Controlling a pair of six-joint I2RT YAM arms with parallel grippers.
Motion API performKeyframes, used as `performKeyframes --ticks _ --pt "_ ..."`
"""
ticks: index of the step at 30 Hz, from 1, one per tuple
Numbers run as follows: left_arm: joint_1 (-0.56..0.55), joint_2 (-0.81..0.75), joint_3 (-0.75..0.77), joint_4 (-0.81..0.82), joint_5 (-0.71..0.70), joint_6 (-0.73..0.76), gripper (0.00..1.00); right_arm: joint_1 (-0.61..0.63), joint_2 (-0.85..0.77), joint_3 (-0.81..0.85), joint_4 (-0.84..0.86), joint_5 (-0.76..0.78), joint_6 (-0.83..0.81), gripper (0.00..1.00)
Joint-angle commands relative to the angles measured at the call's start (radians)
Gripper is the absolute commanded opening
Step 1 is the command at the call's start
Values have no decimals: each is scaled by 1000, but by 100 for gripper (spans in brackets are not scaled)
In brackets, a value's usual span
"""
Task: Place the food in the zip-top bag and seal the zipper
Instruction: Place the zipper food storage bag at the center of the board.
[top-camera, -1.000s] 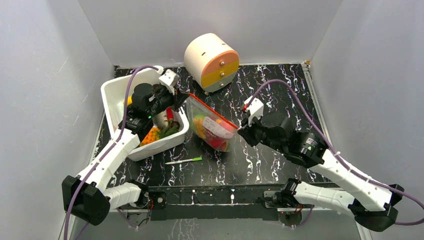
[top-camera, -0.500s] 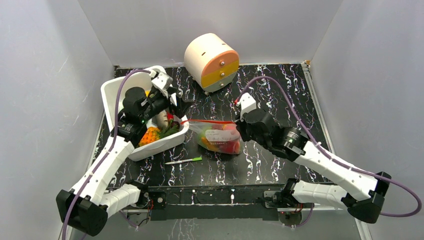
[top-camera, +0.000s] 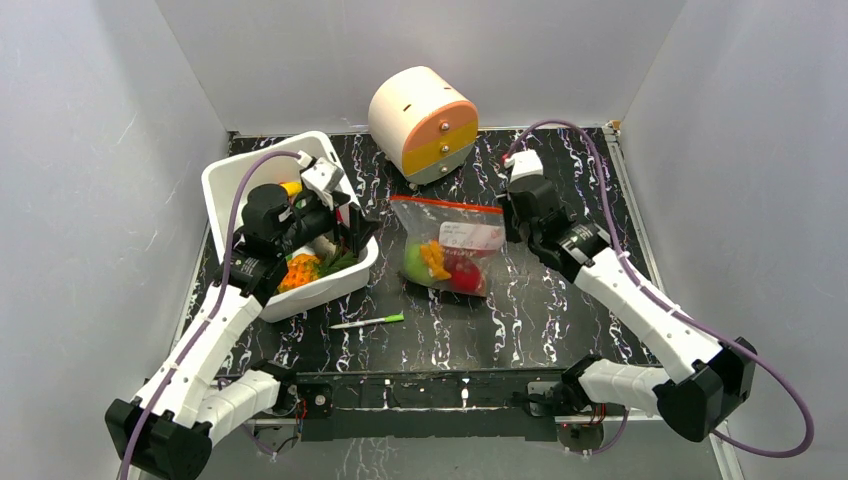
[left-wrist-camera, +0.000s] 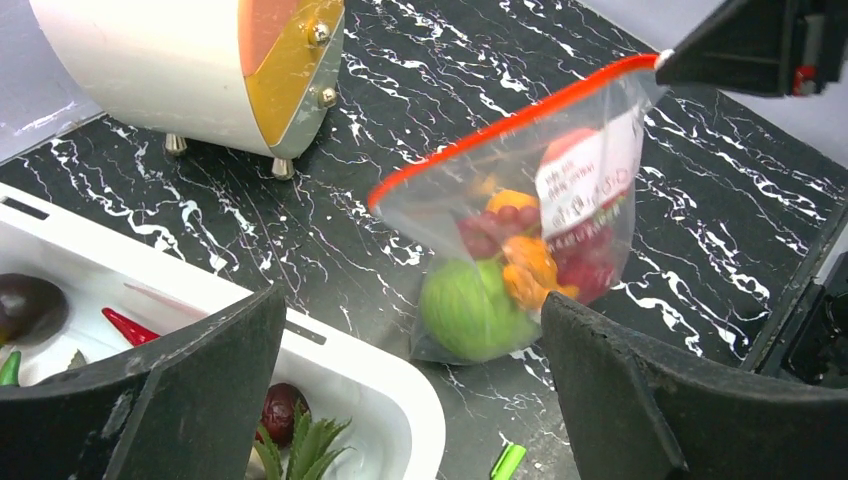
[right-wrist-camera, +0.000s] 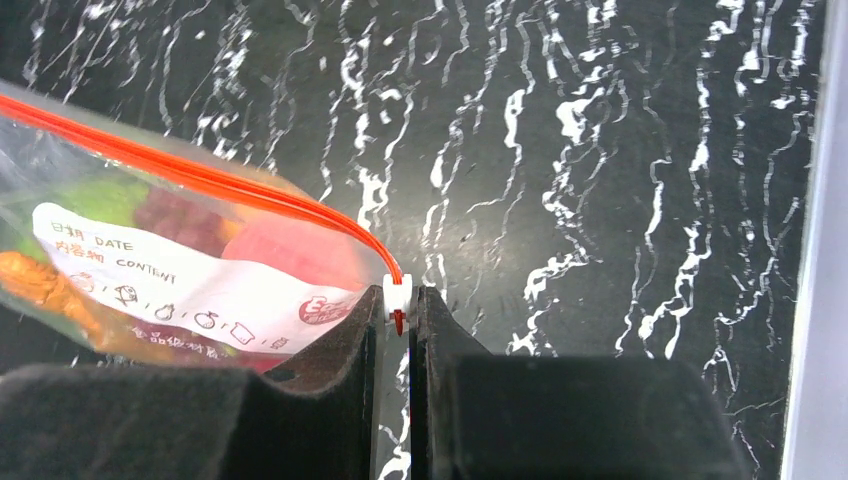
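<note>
Our left tool (top-camera: 352, 228) is spread wide and holds nothing. It hangs over the right edge of the white bin (top-camera: 225, 185). Our arm hides part of the bin, so we see only some of the food (top-camera: 300, 270) in it: an orange piece, green leaves, a red bit. In the left wrist view a dark round piece is cut off at the edge.

Our right tool (right-wrist-camera: 398, 310) is pinched tight on the white slider (right-wrist-camera: 398, 292) at the right end of the zipper (right-wrist-camera: 190, 172). The bag (top-camera: 447, 250) hangs from that corner, between the two tools. Its bottom seems to rest on the desk (top-camera: 520, 330). Inside we see a green piece (left-wrist-camera: 470, 310), orange bits and something red, but the crinkly plastic and a white label (left-wrist-camera: 585, 170) blur them. We cannot tell if the zipper is closed all the way along.

A round box (top-camera: 425, 120) stands behind the bag. A green stick (top-camera: 368, 321) lies in front of the bin.
</note>
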Motion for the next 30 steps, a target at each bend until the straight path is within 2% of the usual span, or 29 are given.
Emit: performKeyframes --ticks 1,7,15,19,23,26,30 --pt "2 -55 0 -32 -34 -44 98 -113 39 96 97 14 -23 0" --pt "3 -57 12 -101 -44 -171 98 -252 157 165 139 17 -59 0" --pt "3 -58 58 -234 -5 -135 98 -450 278 222 208 37 -103 0" --pt "3 -65 50 -246 -10 -157 99 -524 354 289 227 33 -118 0" --pt "3 -93 2 -205 -36 -197 98 -561 430 343 245 35 -145 0" --pt "2 -113 -13 -192 -159 -270 98 -578 454 342 281 31 -173 0" --pt "2 -116 12 -228 -205 -266 98 -609 482 353 280 67 -178 0"
